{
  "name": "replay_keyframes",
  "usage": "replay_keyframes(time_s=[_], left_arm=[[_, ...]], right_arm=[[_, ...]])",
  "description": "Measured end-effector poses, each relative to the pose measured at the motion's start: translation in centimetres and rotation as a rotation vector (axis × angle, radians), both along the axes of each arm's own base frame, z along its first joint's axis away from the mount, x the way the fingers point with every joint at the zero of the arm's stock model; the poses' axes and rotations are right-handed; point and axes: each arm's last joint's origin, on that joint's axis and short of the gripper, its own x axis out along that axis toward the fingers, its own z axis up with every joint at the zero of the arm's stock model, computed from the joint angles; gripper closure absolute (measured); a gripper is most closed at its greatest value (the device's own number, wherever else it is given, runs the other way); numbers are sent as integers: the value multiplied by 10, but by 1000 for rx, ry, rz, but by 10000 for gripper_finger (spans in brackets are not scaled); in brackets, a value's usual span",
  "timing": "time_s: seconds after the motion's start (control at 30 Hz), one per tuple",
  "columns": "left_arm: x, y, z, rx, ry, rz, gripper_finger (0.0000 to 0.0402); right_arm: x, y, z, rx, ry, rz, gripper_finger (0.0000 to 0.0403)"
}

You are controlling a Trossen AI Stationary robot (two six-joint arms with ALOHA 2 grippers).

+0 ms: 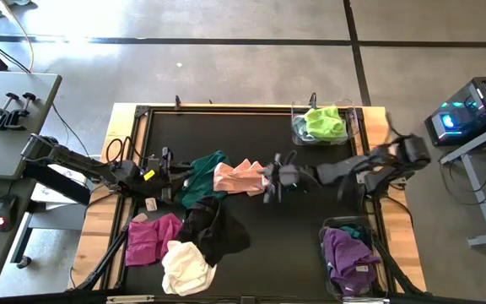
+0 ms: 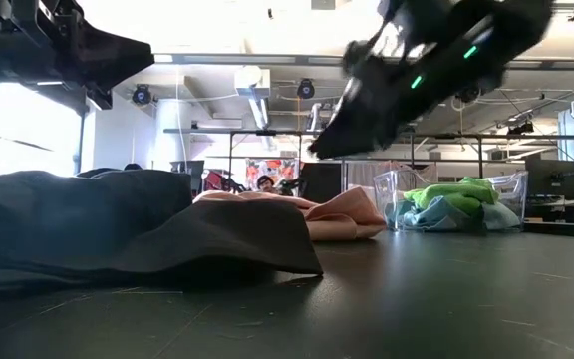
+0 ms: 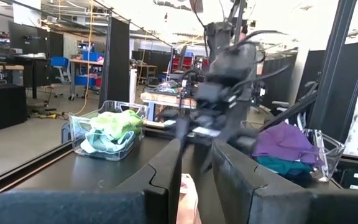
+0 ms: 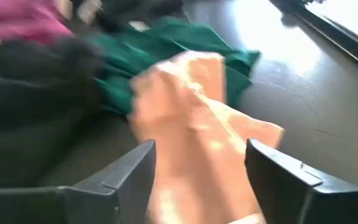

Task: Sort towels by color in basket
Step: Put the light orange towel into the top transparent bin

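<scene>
Peach-pink towel [image 1: 240, 176] lies between open right tool [image 1: 272, 179] and teal towel [image 1: 202, 172].

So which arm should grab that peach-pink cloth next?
Probably right: the right gripper is open, fingers astride the peach-pink cloth. The left gripper sits at the teal cloth.

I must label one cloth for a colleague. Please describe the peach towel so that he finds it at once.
Look at the middle of the black table. The peach towel lies there, right beside the right claw. It overlaps a teal towel and is the only pale orange-pink cloth.
</scene>
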Motion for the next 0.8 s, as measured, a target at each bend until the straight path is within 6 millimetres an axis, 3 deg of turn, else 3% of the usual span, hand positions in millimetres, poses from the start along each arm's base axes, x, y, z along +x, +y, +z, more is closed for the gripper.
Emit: replay_keyframes(time_s=[0.1, 0.23, 0.33, 0.47, 0.67, 0.8], left_arm=[[0, 0, 0, 17, 6, 18, 323], [0, 2, -1, 72, 23, 73, 323], [-1, 4, -1, 109, 41, 154, 323], [-1, 10, -1, 155, 68, 266, 323], [-2, 22, 0, 216, 107, 448, 323], [-3, 28, 0, 247, 128, 504, 323]], right_arm=[[16, -25, -18, -23, 68, 40, 146], [33, -44, -43, -83, 157, 174, 147], [40, -54, -58, -104, 216, 217, 168], [42, -65, -67, -54, 262, 229, 233], [33, -70, -57, 20, 305, 177, 374], [21, -67, -26, -63, 333, 88, 372]])
